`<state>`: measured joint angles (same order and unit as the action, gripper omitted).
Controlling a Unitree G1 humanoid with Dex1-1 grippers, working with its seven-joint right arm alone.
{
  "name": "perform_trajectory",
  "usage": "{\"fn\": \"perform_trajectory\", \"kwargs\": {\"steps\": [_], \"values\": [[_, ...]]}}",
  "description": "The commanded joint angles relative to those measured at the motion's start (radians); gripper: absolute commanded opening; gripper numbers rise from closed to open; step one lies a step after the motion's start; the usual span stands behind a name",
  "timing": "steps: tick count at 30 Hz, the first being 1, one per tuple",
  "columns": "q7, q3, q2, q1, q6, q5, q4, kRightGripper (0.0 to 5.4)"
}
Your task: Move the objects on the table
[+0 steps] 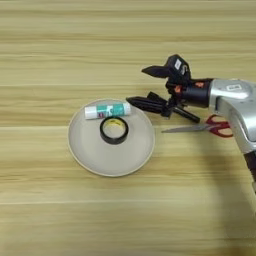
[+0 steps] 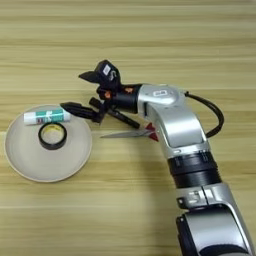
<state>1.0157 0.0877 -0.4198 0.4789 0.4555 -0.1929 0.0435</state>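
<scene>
**Green-labelled glue stick and tape ring sitting on one plate**

Green is covering the label of the white glue stick (image 1: 107,110), but we are finding its writing too small to read. It is lying across the far part of one beige plate (image 1: 85,150), just beside one black tape ring (image 1: 114,130) with a yellowish core. We are seeing the claw (image 1: 145,86) with fingers apart, and a slim black marker pen (image 2: 114,114) lying at the lower finger; whether it is gripped we cannot tell. One pair of red-handled scissors (image 1: 202,127) is lying on the wooden counter (image 1: 125,45).

head stereo pair looks down; both share the table (image 1: 50,210).
</scene>
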Motion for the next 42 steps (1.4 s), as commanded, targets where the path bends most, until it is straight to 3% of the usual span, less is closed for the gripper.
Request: {"fn": "perform_trajectory", "kwargs": {"steps": [1, 17, 42], "values": [[-0.001, -0.01, -0.029, 0.046, -0.037, -0.02, -0.049, 5.37], [0.076, 0.024, -0.067, 0.011, -0.07, -0.013, -0.059, 5.37], [0.122, 0.088, -0.103, -0.007, -0.092, 0.018, -0.038, 5.37]]}}
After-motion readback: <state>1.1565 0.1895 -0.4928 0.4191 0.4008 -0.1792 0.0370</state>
